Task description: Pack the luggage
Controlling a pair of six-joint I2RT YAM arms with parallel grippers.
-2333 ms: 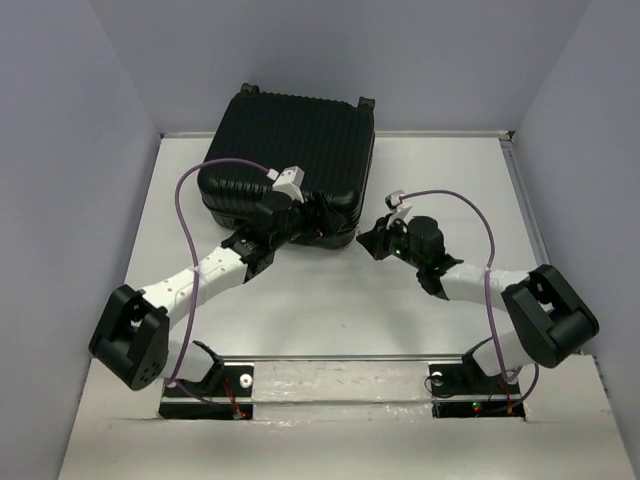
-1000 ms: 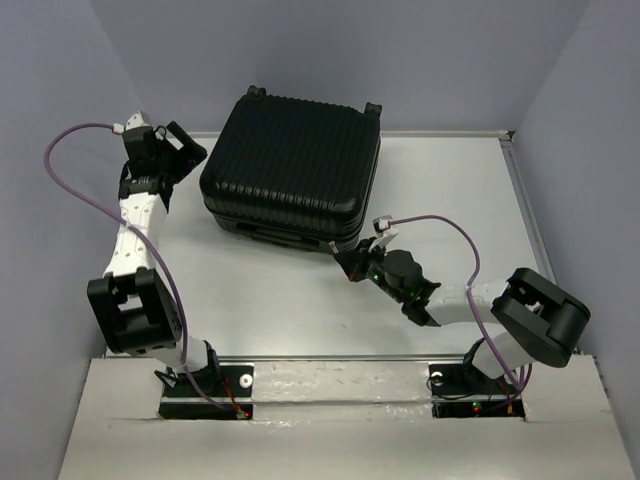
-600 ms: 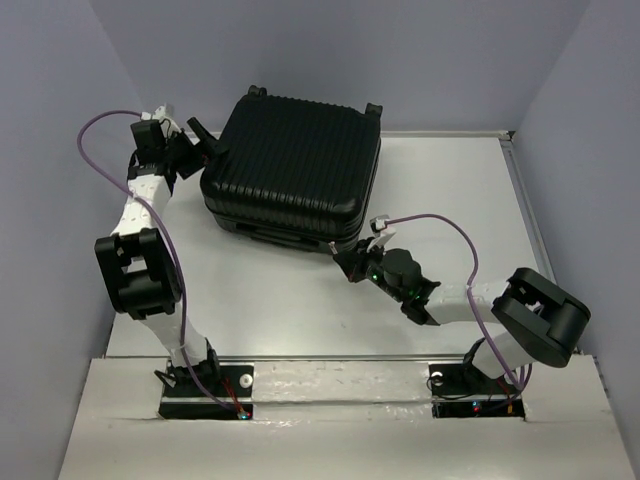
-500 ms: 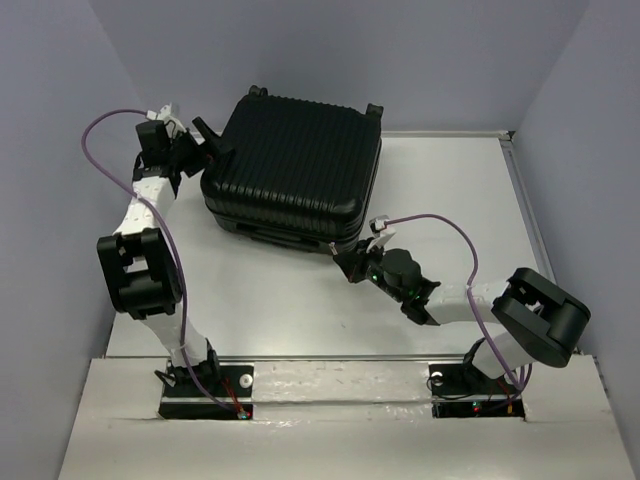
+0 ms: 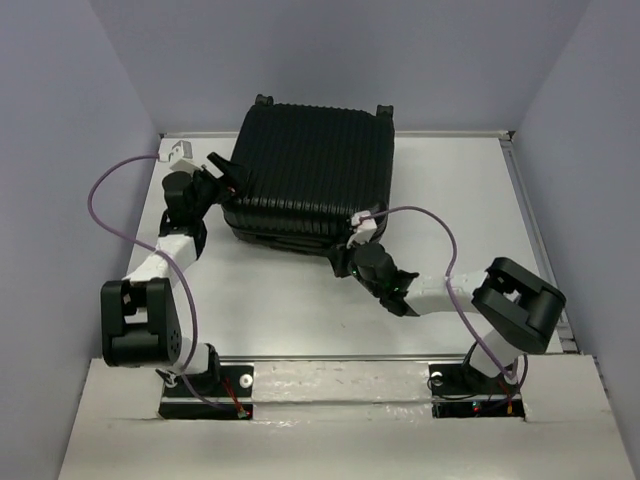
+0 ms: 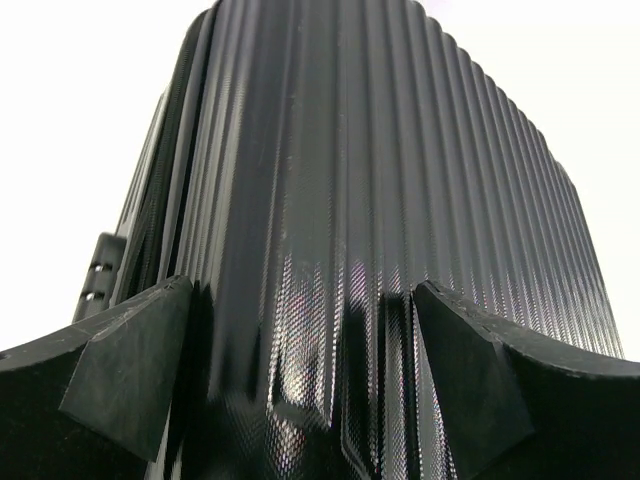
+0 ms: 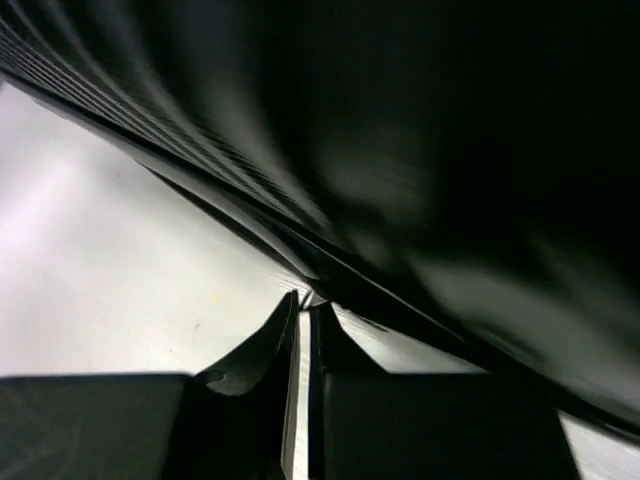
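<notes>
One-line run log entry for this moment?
luggage: closed, flat on table | left gripper: open, astride luggage's left side | right gripper: shut, tips at its near edge

From above and behind we look down over the whole table (image 5: pixel 300 310). Both wrist cameras sit close against the luggage (image 6: pixel 380 200), which all views share.

The left arm (image 5: pixel 160 258) and right arm (image 5: pixel 428 293) are formed of white links and black joint housings. A purple cable (image 5: pixel 93 198) is looped along each. The left gripper (image 6: pixel 302 288) is tipped with black wedge-shaped fingers (image 6: pixel 130 365).
</notes>
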